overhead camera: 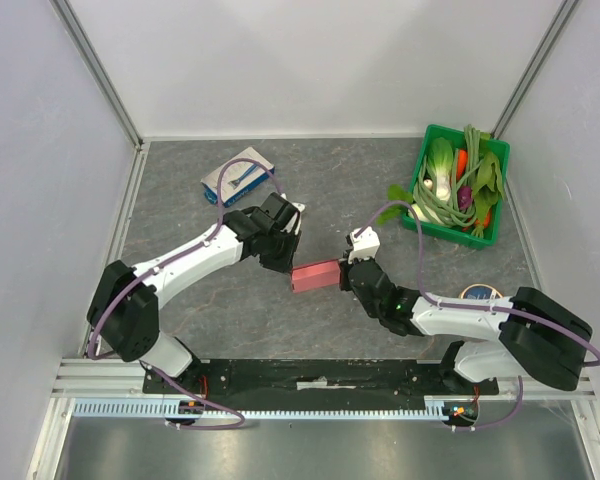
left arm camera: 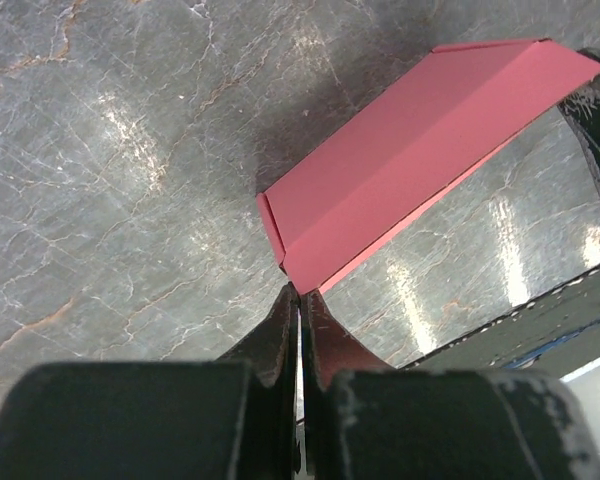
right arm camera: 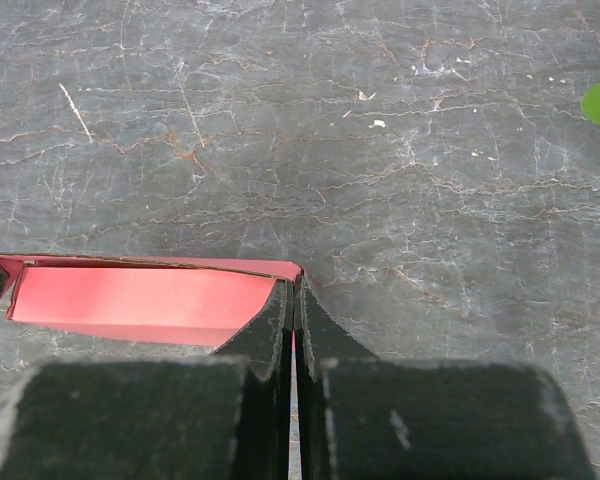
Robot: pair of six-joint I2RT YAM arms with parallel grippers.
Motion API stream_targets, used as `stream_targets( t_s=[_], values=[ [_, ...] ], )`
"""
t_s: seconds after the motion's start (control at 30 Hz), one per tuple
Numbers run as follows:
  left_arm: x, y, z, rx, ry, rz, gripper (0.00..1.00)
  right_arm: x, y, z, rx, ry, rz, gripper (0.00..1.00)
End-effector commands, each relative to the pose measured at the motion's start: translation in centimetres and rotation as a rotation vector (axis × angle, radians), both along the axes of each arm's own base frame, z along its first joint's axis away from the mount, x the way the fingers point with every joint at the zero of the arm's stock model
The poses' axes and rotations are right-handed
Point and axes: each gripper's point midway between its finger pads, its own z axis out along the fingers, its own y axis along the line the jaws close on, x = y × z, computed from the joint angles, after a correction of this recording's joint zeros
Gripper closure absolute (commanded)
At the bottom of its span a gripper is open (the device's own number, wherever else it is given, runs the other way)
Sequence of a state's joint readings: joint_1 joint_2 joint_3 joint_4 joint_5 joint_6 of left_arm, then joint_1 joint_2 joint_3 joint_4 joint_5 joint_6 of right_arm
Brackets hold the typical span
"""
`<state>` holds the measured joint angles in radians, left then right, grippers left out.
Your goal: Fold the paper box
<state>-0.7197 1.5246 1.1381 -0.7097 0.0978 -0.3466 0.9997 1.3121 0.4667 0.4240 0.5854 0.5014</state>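
The paper box [overhead camera: 315, 275] is pink-red, partly folded, and hangs between the two arms just above the grey table. My left gripper [overhead camera: 286, 262] is shut on its left end; in the left wrist view the black fingertips [left arm camera: 288, 300] pinch the near corner of the paper box [left arm camera: 420, 140]. My right gripper [overhead camera: 346, 277] is shut on the right end. In the right wrist view the paper box [right arm camera: 130, 300] stretches to the left from the pinched corner, where my gripper [right arm camera: 298, 290] holds a thin edge of card.
A white-and-blue box [overhead camera: 238, 176] lies at the back left of the table. A green basket [overhead camera: 428, 222] with vegetables stands at the back right. A round white-and-blue object [overhead camera: 480, 293] sits by the right arm. Grey walls enclose the table on three sides.
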Motion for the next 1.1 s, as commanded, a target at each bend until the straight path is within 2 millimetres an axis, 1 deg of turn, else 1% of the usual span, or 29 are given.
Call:
stream_targets(
  t_s=[0.0,0.1,0.17,0.37,0.4,0.53,0.67,0.73,0.77,0.9,0.93,0.97,1.07],
  values=[
    [1.7,-5.0,1.9,-0.195,0.011,0.072,0.98,-3.6,1.4,-4.4,-0.051,0.159,0.133,1.00],
    [1.8,-5.2,1.7,-0.203,0.036,0.104,0.98,-3.7,1.4,-4.7,-0.049,0.165,0.129,1.00],
    [1.6,-5.4,1.8,-0.211,0.055,0.116,0.98,-3.8,1.2,-5.3,-0.057,0.178,0.122,1.00],
    [1.9,-6.1,2.3,-0.235,0.061,0.123,0.98,-4.1,1.3,-6.3,-0.050,0.199,0.121,1.00],
    [1.9,-6.2,2.5,-0.239,0.062,0.120,0.98,-4.3,1.4,-6.7,-0.052,0.210,0.127,1.00],
    [2.1,-6.4,2.7,-0.248,0.057,0.136,0.98,-4.5,1.6,-7.3,-0.043,0.228,0.129,1.00],
    [2.3,-6.5,3.0,-0.222,0.004,0.178,0.98,-4.9,1.4,-8.4,-0.016,0.255,0.119,1.00],
    [2.3,-7.0,3.3,-0.236,-0.015,0.188,0.98,-5.1,1.2,-8.7,-0.001,0.265,0.110,1.00],
    [1.9,-7.4,3.4,-0.236,-0.026,0.185,0.98,-5.3,1.1,-9.0,0.013,0.274,0.103,1.00],
    [1.6,-8.2,3.7,-0.261,-0.041,0.210,0.98,-5.9,0.7,-9.8,0.046,0.291,0.087,1.00],
    [1.6,-8.6,4.0,-0.282,-0.047,0.216,0.98,-6.1,0.3,-10.0,0.050,0.293,0.084,1.00],
    [1.4,-8.8,4.2,-0.289,-0.049,0.214,0.98,-6.1,0.2,-10.0,0.057,0.291,0.077,1.00],
    [1.5,-8.9,5.0,-0.321,-0.067,0.239,0.98,-6.3,-0.4,-9.8,0.068,0.278,0.070,1.00]
  ],
)
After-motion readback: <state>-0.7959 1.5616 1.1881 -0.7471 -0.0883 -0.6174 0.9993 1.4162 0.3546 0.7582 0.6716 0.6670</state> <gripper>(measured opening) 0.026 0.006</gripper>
